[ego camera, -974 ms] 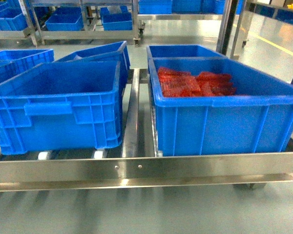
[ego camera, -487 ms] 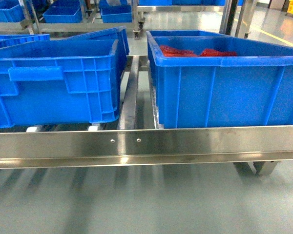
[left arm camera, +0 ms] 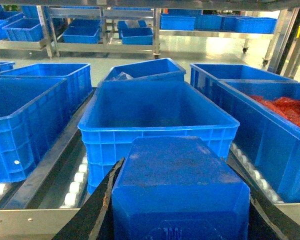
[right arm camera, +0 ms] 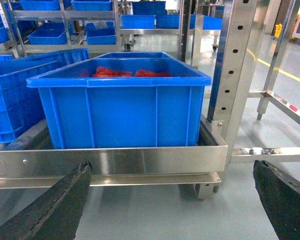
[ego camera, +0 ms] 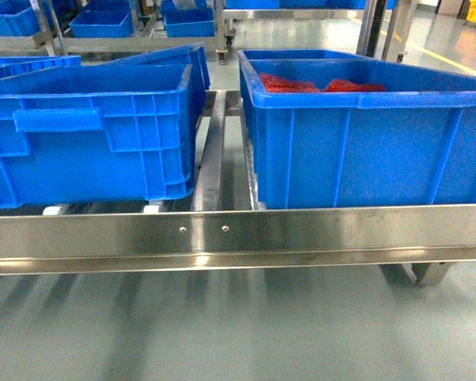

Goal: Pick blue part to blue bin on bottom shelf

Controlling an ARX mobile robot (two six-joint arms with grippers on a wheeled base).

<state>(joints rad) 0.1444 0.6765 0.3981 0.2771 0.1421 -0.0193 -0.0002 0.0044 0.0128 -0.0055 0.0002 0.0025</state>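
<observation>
the blue part sits right between the two dark fingers of the left end effector, low in the left wrist view at about 6 o'clock. the fingers press on its left and right sides, so that end effector is closed on it. the part looks like a hard plastic block with a flat top and slanted edges. it looks stiff and probably light, and it should not bend or break easily. its skin looks smooth, so it could slip. holding it by the two flat sides, as now, seems the best way.

just past the part, at 12 o'clock, is an empty blue bin on the bottom shelf. that bin looks like the place to drop it. to its right, at 3 o'clock, another bin holds red parts.

the right end effector has its fingers spread wide with nothing between them. it hangs in front of the shelf's shiny front rail.
</observation>
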